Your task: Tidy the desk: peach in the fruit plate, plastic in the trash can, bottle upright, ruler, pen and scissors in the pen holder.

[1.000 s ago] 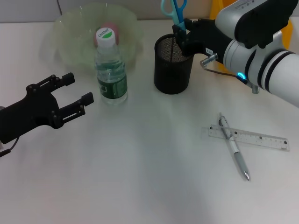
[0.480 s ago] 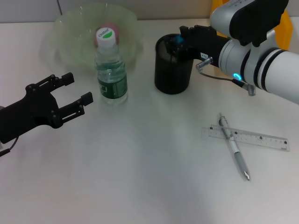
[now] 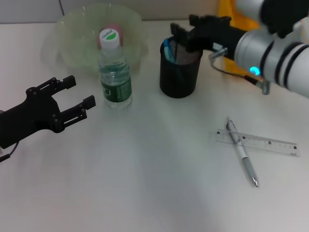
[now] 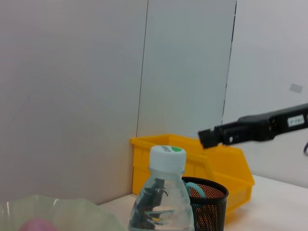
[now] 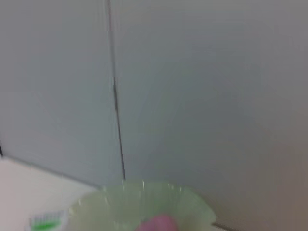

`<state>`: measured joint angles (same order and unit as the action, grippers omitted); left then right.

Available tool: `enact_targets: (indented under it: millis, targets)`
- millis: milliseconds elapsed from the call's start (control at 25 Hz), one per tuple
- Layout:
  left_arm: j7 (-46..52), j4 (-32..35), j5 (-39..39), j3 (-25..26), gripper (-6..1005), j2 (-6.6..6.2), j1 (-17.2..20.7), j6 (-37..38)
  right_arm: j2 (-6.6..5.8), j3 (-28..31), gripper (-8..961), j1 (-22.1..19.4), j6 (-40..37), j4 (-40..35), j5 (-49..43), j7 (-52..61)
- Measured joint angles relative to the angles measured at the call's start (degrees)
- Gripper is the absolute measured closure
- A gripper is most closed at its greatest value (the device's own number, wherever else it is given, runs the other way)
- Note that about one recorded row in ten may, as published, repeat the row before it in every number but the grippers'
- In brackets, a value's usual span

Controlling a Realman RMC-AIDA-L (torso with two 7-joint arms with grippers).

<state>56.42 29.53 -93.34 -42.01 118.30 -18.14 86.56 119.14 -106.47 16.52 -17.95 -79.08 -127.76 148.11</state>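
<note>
The black mesh pen holder [image 3: 179,72] stands at the back centre with the blue-handled scissors [image 3: 167,47] inside it. My right gripper [image 3: 187,26] hovers just above its rim, open and holding nothing. The clear bottle [image 3: 115,72] stands upright with its white cap on, in front of the pale green fruit plate [image 3: 67,38], which holds the pink peach [image 3: 116,30]. The silver pen [image 3: 241,152] lies across the clear ruler [image 3: 263,141] at the right. My left gripper [image 3: 72,99] rests open at the left, apart from the bottle. Plastic is in view.
A yellow bin [image 3: 231,14] stands to the right of the pen holder, largely hidden by my right arm. The left wrist view shows the bottle [image 4: 163,197], pen holder [image 4: 207,204], yellow bin [image 4: 231,166] and right gripper [image 4: 216,136] before a grey wall.
My right gripper lowered the scissors into the pen holder, let them go and lifted just above the rim. The left arm has not moved.
</note>
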Motion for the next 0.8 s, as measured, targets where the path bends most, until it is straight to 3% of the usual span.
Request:
enact_targets:
  millis: [160,240,280,320,360,400,440,480,560,640,680,720,800]
  targets:
    - [-0.02,0.0,0.03,0.0,247,0.0,0.09,0.0,-0.17,5.3,436,-2.45,-7.69,-4.66,6.5,-2.7]
    - [-0.03,0.0,0.06,0.0,247,0.0,0.0,0.01,-0.04,10.27,426,-3.89,-14.41,-6.63,16.72,-11.74]
    - [-0.03,0.0,0.06,0.0,246,0.0,0.0,0.01,-0.04,10.27,421,-3.89,-14.41,-6.63,16.72,-11.74]
    - [-0.04,0.0,0.07,0.0,246,0.0,-0.06,0.01,0.06,14.28,416,-4.69,-20.59,-6.41,29.08,-22.23]
    - [-0.04,0.0,0.07,0.0,246,0.0,-0.06,0.01,0.06,14.28,411,-4.69,-20.59,-6.41,29.08,-22.23]
    - [-0.04,0.0,0.08,0.0,246,0.0,-0.07,0.01,0.08,16.32,406,-4.93,-24.16,-5.77,35.77,-27.34]
    - [-0.05,0.0,0.1,0.0,246,0.0,-0.07,0.03,0.08,20.64,401,-4.98,-32.37,-2.34,47.54,-36.07]
    - [-0.05,0.0,0.1,0.0,246,0.0,-0.07,0.03,0.08,20.64,396,-4.98,-32.37,-2.34,47.54,-36.07]
    - [-0.05,0.01,0.1,0.0,246,0.0,0.01,0.13,0.05,25.32,387,-4.33,-42.64,2.69,56.81,-42.66]
    - [-0.07,0.01,0.1,0.0,246,0.0,0.21,0.39,0.01,33.97,377,-1.79,-59.11,13.1,63.98,-48.57]
    - [-0.07,0.01,0.1,0.0,247,0.0,0.21,0.39,0.01,33.97,372,-1.79,-59.11,13.1,63.98,-48.57]
    - [-0.07,0.01,0.1,0.0,247,0.0,0.25,0.46,-0.07,39.81,367,0.08,-67.91,19.78,65.01,-50.58]
    - [-0.08,0.01,0.1,0.0,247,0.0,0.26,0.72,-0.13,42.8,357,0.95,-72.06,23.58,65.06,-51.85]
